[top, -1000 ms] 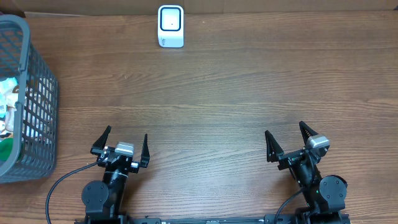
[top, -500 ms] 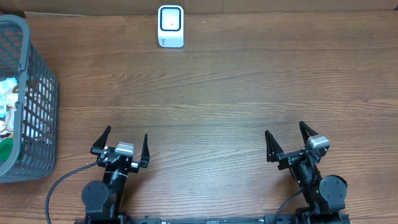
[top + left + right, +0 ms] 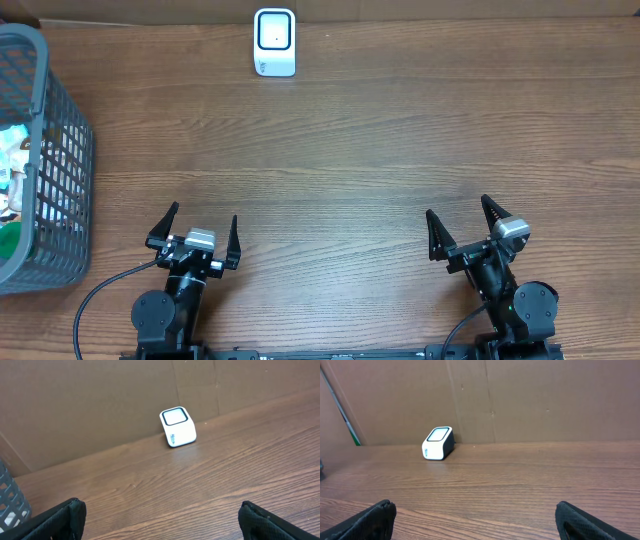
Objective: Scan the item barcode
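Both sets of jaws stand spread wide with nothing between them: the left gripper [image 3: 203,213] and the right gripper [image 3: 458,206] each show two dark fingers splayed in a V over bare wood. From the left wrist camera only the tips of the fingers [image 3: 59,519] poke in at the bottom corners, and it is the same on the right, where the fingertips [image 3: 372,519] frame the lower edge. Both arms sit folded low at the near edge of the table [image 3: 350,150], well apart from the scanner [image 3: 274,42] and on either side of its line, with their wrists angled up and forward so that each camera looks across the wood toward it. The scanner is a small white box with a dark-rimmed window, standing at the far edge against a brown cardboard wall [image 3: 100,400]. Left of the scanner and nearer to the arms is a grey mesh basket [image 3: 60,180], cut off by the frame edge. The items [image 3: 15,160] to be scanned lie inside it, a jumble of white and green seen through the grid, too broken up to name or to find a barcode on. A black cable [image 3: 95,300] loops from the left arm's base, and the bases themselves run off the bottom of the overhead view.
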### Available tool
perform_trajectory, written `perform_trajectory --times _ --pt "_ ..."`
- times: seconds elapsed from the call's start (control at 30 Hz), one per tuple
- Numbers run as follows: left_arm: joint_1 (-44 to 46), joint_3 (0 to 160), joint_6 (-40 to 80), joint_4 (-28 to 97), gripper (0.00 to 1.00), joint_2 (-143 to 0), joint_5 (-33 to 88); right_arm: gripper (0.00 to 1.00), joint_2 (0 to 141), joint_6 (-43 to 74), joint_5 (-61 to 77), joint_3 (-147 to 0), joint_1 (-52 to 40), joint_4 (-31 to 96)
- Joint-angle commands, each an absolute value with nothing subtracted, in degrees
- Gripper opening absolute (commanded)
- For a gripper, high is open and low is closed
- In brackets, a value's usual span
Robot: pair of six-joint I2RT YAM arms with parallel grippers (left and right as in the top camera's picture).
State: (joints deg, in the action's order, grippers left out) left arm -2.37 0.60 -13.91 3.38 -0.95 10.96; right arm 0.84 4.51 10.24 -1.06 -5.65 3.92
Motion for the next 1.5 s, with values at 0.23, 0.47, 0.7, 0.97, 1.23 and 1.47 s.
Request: perform_trajectory --times 0.23,0.47,0.7,0.97,1.23,1.47 --pt "-2.6 0.3 -13.7 3.2 1.0 -0.3 11.8 1.0 0.2 4.6 10.4 -0.4 -5.4 3.6" --pt "-2.6 0.3 -13.7 3.2 0.99 -0.3 11.8 1.0 0.2 4.6 10.4 -0.4 -5.4 3.6" --pt "-2.6 0.3 -13.7 3.2 1.0 -0.3 11.9 1.0 0.2 4.6 10.4 -0.4 -5.4 3.6" --pt "-2.6 0.3 -12.8 3.2 0.99 -0.3 11.8 1.0 0.2 4.6 10.4 -0.4 -5.4 3.6" --pt "-2.6 0.3 -12.8 2.2 1.0 -0.3 11.9 1.0 0.2 4.6 10.4 -0.4 -5.4 3.6" --pt "-2.6 3.4 -10.6 1.1 1.0 -1.1 11.8 1.0 0.2 4.6 10.4 -0.4 -5.4 3.6"
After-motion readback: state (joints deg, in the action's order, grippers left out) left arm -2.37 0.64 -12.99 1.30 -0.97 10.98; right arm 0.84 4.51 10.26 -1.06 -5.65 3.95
